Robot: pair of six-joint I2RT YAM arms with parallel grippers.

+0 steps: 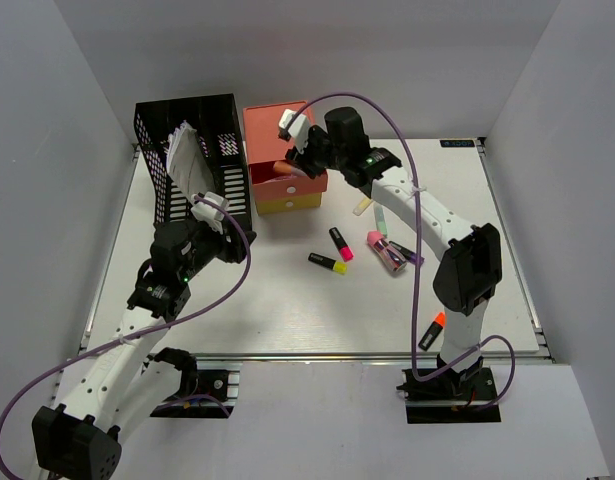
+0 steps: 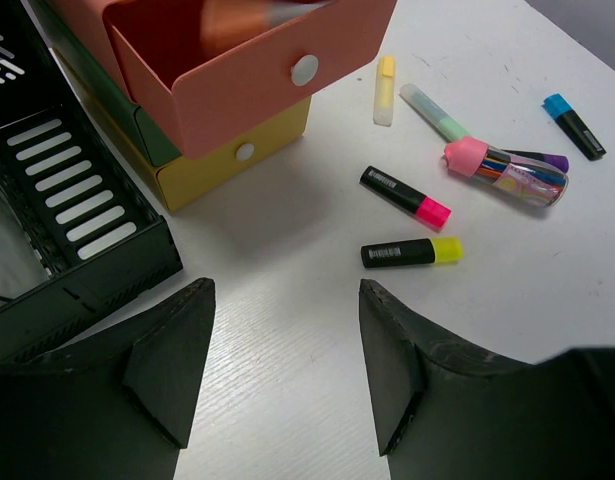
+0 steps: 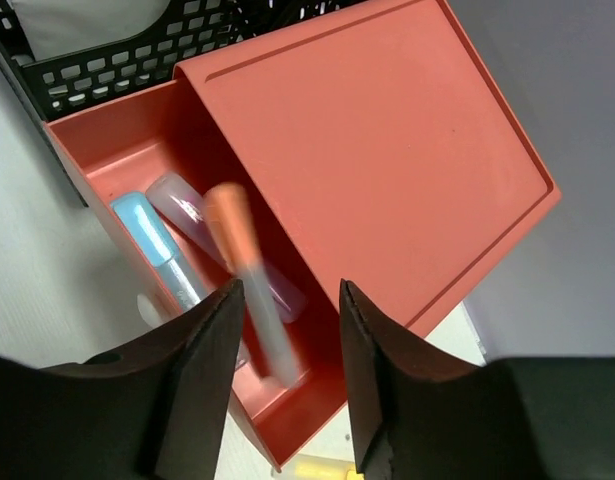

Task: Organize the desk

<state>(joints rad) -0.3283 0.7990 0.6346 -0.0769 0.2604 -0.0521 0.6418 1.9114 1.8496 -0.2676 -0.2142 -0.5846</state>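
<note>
At the far left, the rack (image 1: 192,150) holds white papers (image 1: 180,150). You see only their edges from above, and the left wrist view cuts the rack off at the frame. The left arm leans forward from its base with the elbow bent. The left gripper (image 2: 287,295) hangs over bare desk (image 1: 287,310) just in front of the rack, jaws spread and empty.

The desk lies under everything, filling the middle of the top view.

The drawer unit (image 1: 284,160) stands at the back, beside the rack, with its coral drawer (image 2: 247,90) pulled out. From above, the right wrist hides most of the drawer's inside. The right arm stretches diagonally from its base at the near right edge, and the right gripper (image 3: 285,295) points down over the open drawer. Its jaws are parted wider than the orange-capped marker (image 3: 249,290) below them, so the marker is released. The marker is blurred, and you cannot tell whether it touches the drawer floor. A blue marker (image 3: 159,245) and a purple one (image 3: 182,205) lie beside it.

Further right, a pink highlighter (image 1: 341,243), a yellow highlighter (image 1: 327,263) and a pink-capped tube (image 1: 387,252) lie loose. An orange marker (image 1: 432,330) lies in full view beside the right arm.
</note>
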